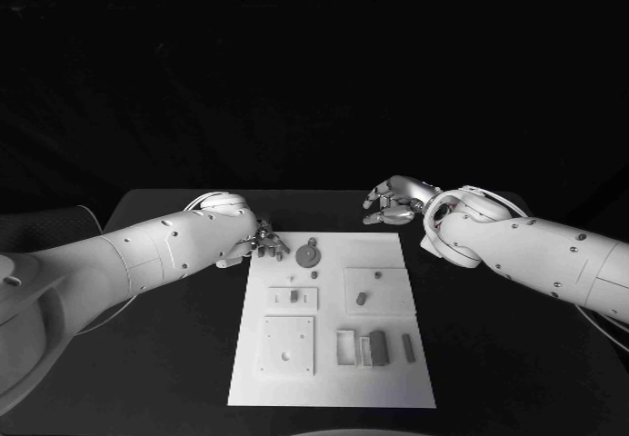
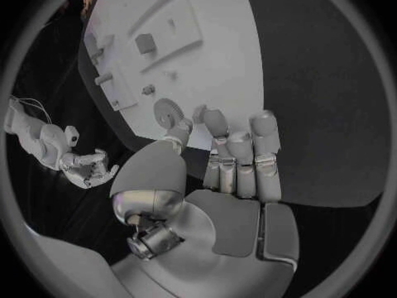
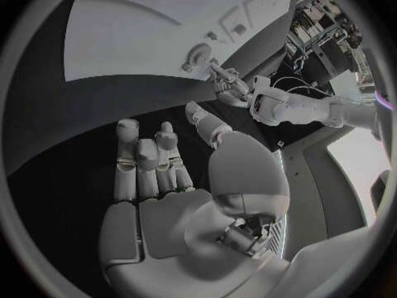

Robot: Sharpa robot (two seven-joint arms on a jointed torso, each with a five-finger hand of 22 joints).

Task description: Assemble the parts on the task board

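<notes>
From the head view, the task board (image 1: 332, 318) lay lengthwise down the middle of the table (image 1: 157, 363), its long axis running away from the robot. The left robot hand (image 1: 266, 242) hovered at the board's far left corner, fingers apart and holding nothing, just beside a round disc part (image 1: 308, 253) with a small tab toward the far edge. The right robot hand (image 1: 394, 202) hung past the far edge, well apart from any part, its fingers loosely spread and empty. Nearer the robot, slim bar parts (image 1: 377, 347) lay side by side, their long axes parallel to the board's long side.

In the left wrist view, the left robot hand (image 2: 235, 159) showed bent, parted fingers, their tips over the board's corner, with the disc (image 2: 169, 114) close to the fingertips (image 2: 204, 116) (touching or not, I could not tell).

In the right wrist view, the right robot hand (image 3: 157, 172) was likewise spread and bare, over the table short of the board's edge (image 3: 124, 40).

The step in hand was, I judged, reaching for the disc. To do it well, the left hand should come down squarely over the disc, pinch its rim on opposite sides, and lift without dragging it across the board.
</notes>
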